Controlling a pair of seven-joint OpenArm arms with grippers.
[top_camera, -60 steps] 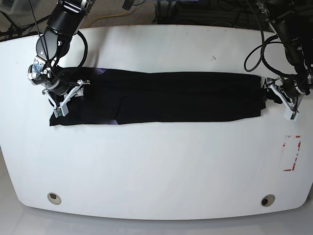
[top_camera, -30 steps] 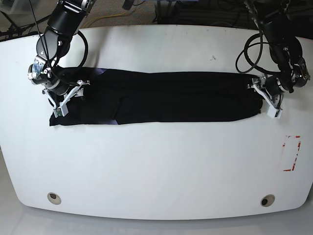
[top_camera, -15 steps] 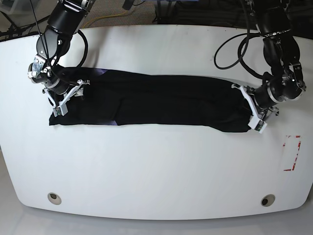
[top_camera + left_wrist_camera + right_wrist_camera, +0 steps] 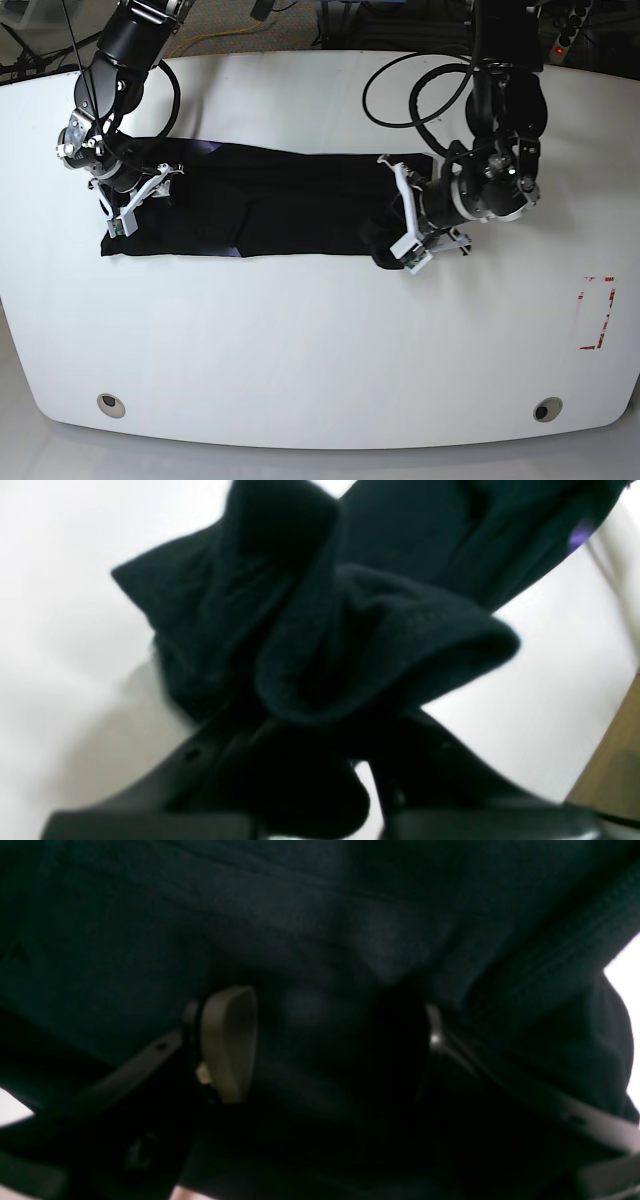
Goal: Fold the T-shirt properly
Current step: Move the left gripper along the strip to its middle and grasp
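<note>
The T-shirt (image 4: pixel 270 200) lies as a long black band across the upper middle of the white worktop (image 4: pixel 320 340), running from the left of the frame to just right of centre. Its right end is bunched and lifted into a rounded fold. A small purple patch (image 4: pixel 580 532) shows at the upper right of the left wrist view; a thin purple sliver also shows on the band's upper edge near its left end in the base view.

The left claw (image 4: pixel 405 225), at the centre right of the base view, is pinching the bunched right end of the T-shirt. In the left wrist view the gathered cloth (image 4: pixel 320 645) rises in thick folds out of the dark fingers (image 4: pixel 440 780) at the bottom of the frame, with white worktop visible on both sides.

The right claw (image 4: pixel 135 200), at the left of the base view, hovers above the left end of the band. In the right wrist view its jaws stand spread, one pale pad (image 4: pixel 227 1040) at centre left and the other finger (image 4: pixel 430 1040) at centre right, with black cloth lying between and beneath them. No grip on the cloth is visible there.

A red-and-white marked rectangle (image 4: pixel 597 312) sits at the right edge of the worktop, well apart from the T-shirt. Two round holes (image 4: pixel 111 404) sit near the lower edge.
</note>
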